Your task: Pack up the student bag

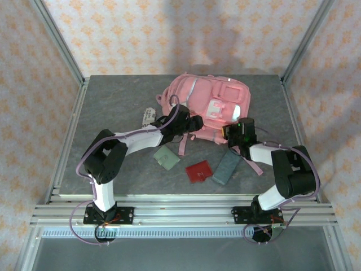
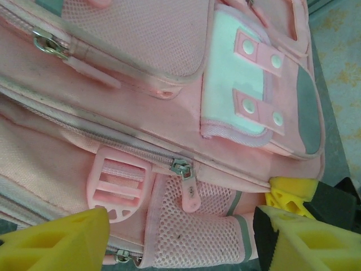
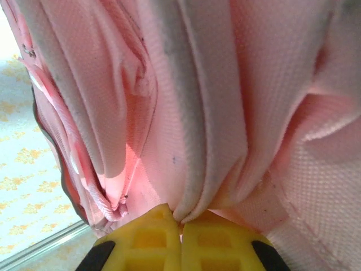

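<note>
Student bag [image 1: 206,107], a large pink fabric backpack with pale patches and grey zip trim, lies flat on the grey stone-look tabletop [image 1: 113,96], centre and toward the far edge, front pockets up. Left gripper [image 1: 192,123] is at the bag's near-left side; in the wrist view its yellow fingers [image 2: 56,243] stand wide apart, nothing clamped, with the bag's pink mesh side pocket [image 2: 197,243] between and just beyond them. Close above that pocket are a metal zip pull with a pink tab [image 2: 189,183] and a pink plastic strap buckle [image 2: 118,189]; farther up is a white flap with two snap tabs [image 2: 242,84]. Right gripper [image 1: 232,137] is at the bag's near-right edge; in the wrist view its yellow fingertips [image 3: 152,237] are pressed together, pinching a fold of the pink fabric, which bunches in ridges above them. Loose on the table near the bag are a pale green square pouch [image 1: 167,156], a red square flat item [image 1: 198,171], a grey-blue oblong case [image 1: 227,167] and, by the left arm, a small white oblong item with dark print [image 1: 149,116], too small to identify. A pink strap [image 1: 254,166] trails toward the right arm.
</note>
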